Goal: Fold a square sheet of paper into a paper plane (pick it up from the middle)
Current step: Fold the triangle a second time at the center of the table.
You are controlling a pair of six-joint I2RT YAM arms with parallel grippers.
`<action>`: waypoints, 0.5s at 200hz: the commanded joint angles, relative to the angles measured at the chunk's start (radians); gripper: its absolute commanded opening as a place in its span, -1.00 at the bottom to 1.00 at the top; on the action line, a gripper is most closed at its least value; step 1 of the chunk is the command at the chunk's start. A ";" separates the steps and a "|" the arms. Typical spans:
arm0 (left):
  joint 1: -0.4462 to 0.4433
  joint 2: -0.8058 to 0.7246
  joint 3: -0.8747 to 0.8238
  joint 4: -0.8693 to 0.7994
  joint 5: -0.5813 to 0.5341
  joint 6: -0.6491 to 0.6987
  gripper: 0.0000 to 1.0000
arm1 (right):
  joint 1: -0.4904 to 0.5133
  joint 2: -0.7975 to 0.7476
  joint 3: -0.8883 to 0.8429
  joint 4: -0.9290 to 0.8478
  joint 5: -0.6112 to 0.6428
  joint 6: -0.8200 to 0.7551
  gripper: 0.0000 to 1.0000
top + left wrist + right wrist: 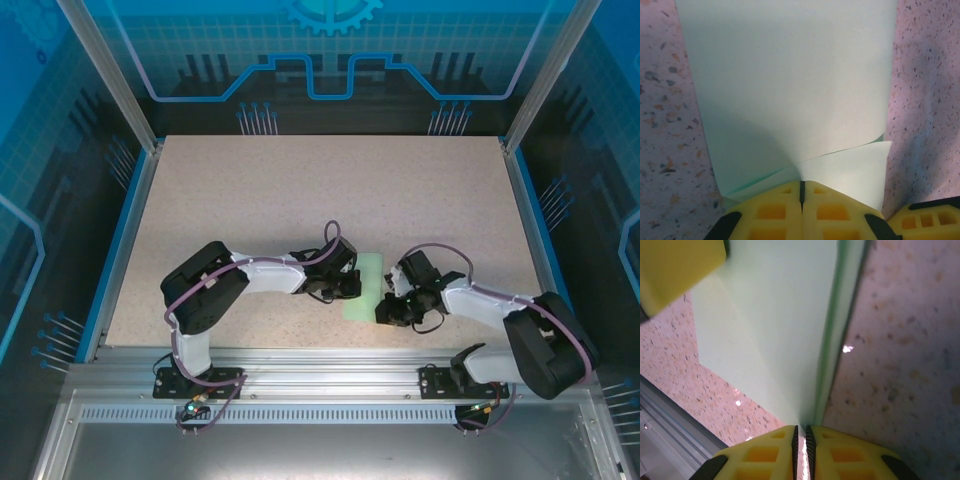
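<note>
- The left hand [801, 189] is clenched: its two yellow fingers [771, 211] meet with only a dark seam between them, and they pinch the near edge of the sheet of paper [790, 90].
- In the left wrist view the pale mint-green sheet is doubled over. An upper layer curls up at the pinch, and a lower layer peeks out beneath it at the right corner.
- The right hand [801, 434] is also closed to a thin slit. A folded edge of the sheet runs straight down into that slit, but the hand is not grasping the paper.
- In the top view the sheet lies on the speckled bench [330, 190] as a narrow upright strip between the two hands, towards the near edge. The left hand is at its left side and the right hand at its lower right corner.
- The arms and hands cover much of the strip from above, so its full outline is hidden.
- A blurred yellow block [675, 270] is cut off at the top left of the right wrist view, touching or just over the paper; which cannot be told.
- Another yellow moulded piece [927, 220] is clipped at the lower right of the left wrist view.
- A metal rail [670, 415] shows beyond the bench edge.
</note>
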 commanded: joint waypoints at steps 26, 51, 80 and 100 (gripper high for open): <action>0.000 0.056 -0.031 -0.080 -0.059 -0.015 -0.95 | -0.024 -0.090 -0.089 -0.159 0.005 0.056 -0.66; 0.000 0.050 -0.035 -0.065 -0.045 -0.014 -0.94 | -0.025 -0.185 -0.057 -0.199 0.045 0.061 -0.70; -0.002 0.053 -0.028 -0.054 -0.031 -0.014 -0.94 | -0.027 -0.283 0.052 -0.193 0.024 0.054 -0.59; -0.002 0.057 -0.020 -0.052 -0.029 -0.014 -0.94 | -0.022 -0.216 0.105 -0.135 -0.022 0.064 -0.60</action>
